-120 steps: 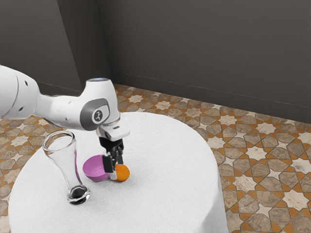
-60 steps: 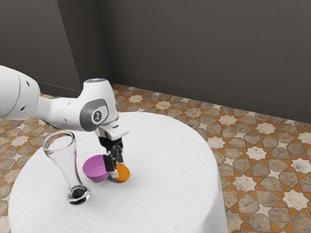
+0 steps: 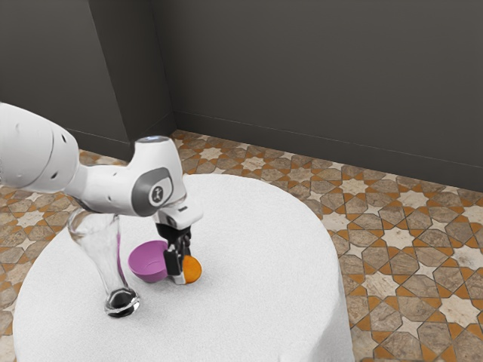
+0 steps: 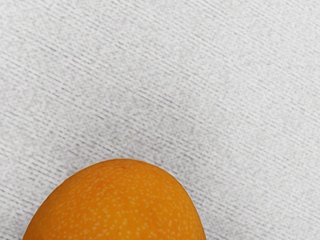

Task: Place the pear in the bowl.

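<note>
Orange-skinned, the pear [image 3: 194, 270] is at the white-clothed table [image 3: 256, 234], outside the bowl [image 3: 148, 263], with the gripper [image 3: 181, 271] right at it; I cannot tell whether it is wide or closed on the fruit. The wrist view brings out pale speckles on rounded skin and the cloth's [image 4: 210, 75] ribbed weave. The exterior view adds the smooth purple bowl and a flared, clear glass vase [image 3: 109, 264].

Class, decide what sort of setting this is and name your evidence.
Probably a plain room in a home or café, simulated: patterned star tiles on the floor, a dark bare wall with skirting, and a round table under a white cloth.
</note>
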Tool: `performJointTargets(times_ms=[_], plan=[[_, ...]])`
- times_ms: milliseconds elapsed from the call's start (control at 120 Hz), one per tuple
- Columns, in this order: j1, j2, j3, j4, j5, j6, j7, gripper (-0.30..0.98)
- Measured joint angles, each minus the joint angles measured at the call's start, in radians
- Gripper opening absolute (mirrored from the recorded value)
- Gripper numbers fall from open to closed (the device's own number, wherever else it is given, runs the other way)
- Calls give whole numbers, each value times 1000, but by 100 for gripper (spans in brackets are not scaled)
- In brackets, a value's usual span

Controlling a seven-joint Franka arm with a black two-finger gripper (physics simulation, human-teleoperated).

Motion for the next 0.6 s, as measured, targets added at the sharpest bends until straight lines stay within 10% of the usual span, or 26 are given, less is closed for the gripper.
performJointTargets(times_ms=[600], plan=[[-3, -6, -3, 4, -8, 42, -16, 30]])
